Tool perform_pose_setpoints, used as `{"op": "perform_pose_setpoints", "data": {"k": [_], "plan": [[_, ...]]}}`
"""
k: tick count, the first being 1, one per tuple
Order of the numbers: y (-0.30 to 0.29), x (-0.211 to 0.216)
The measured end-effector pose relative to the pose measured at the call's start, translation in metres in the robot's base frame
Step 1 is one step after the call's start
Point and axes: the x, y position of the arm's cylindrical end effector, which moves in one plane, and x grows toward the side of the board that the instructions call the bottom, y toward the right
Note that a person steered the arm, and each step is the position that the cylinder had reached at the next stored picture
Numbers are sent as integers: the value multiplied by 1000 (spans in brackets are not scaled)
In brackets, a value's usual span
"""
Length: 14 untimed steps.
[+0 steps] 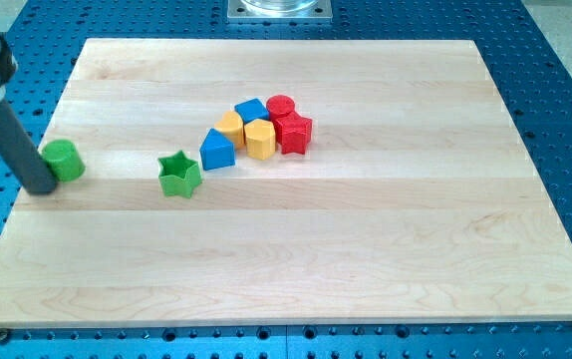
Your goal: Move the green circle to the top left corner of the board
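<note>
camera view, the only one. pale wooden board [296, 259] lies on a blue perforated table [565, 80]; a metal mount plate [279, 9] shows at the view's top edge, just above the board

green circle [63, 160] sits at the board's left edge, roughly level with the middle of that edge, well short of the top left corner. my tip [40, 185] stands at the circle's left side, touching it or very nearly (the gap, if any, is too fine to make out). the dark rod slants up toward the view's top left and runs out of frame. there is no gripper on this arm, only the rod, so nothing is held or clamped

green star [179, 174] lies to the right of the circle, apart from it, and near the cluster's lower left

cluster near the board's centre, pieces packed against one another:
- blue block, triangular [217, 150], at the cluster's left, nearest the star
- yellow block [230, 127] just above and right of it, shape unclear
- blue block [251, 111] at the top, shape unclear
- yellow block, hexagonal [260, 139], in the middle
- red circle [280, 105] at the top right
- red star [294, 132] at the right, beside the yellow hexagon

my tip is well apart from the cluster and from the green star
</note>
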Motion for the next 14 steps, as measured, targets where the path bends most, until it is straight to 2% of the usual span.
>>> {"op": "perform_pose_setpoints", "data": {"k": [1,2,3,4,5,6,7,8,9,10,11,12,13,14], "plan": [[82,-68],[98,-65],[166,-91],[156,-160],[181,-95],[130,-64],[117,-110],[115,-124],[166,-135],[178,-154],[136,-197],[130,-185],[169,-210],[169,-254]]}}
